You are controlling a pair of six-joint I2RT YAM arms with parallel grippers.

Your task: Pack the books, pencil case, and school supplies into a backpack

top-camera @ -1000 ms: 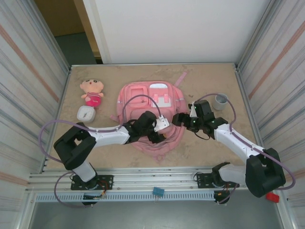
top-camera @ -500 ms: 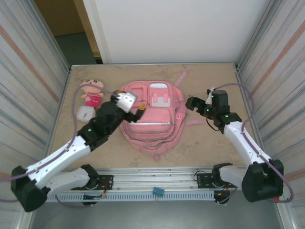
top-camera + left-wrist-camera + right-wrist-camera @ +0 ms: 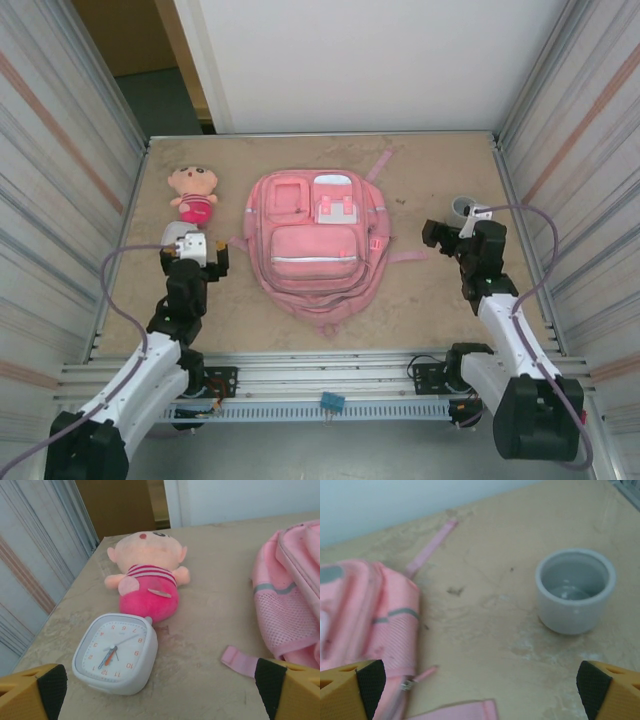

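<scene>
Two wide-open, empty grippers flank the large pink fabric backpack [image 3: 315, 240], which lies flat in the middle of the beige table [image 3: 420, 310] with its front pockets facing up. To the backpack's left, the left gripper [image 3: 161, 687] has its jaws spread fully and holds nothing. It points at a square white alarm clock [image 3: 114, 652] that touches a pink-and-tan plush doll [image 3: 147, 582]. To the backpack's right, the right gripper [image 3: 480, 685] is spread just as wide and is equally empty, facing a short grey round cup [image 3: 575, 590]. The loose things beside the backpack are not school things, and its pockets look closed from above, so the packing appears finished or nearly so. Whether the main zip is drawn fully round, I cannot tell.
</scene>
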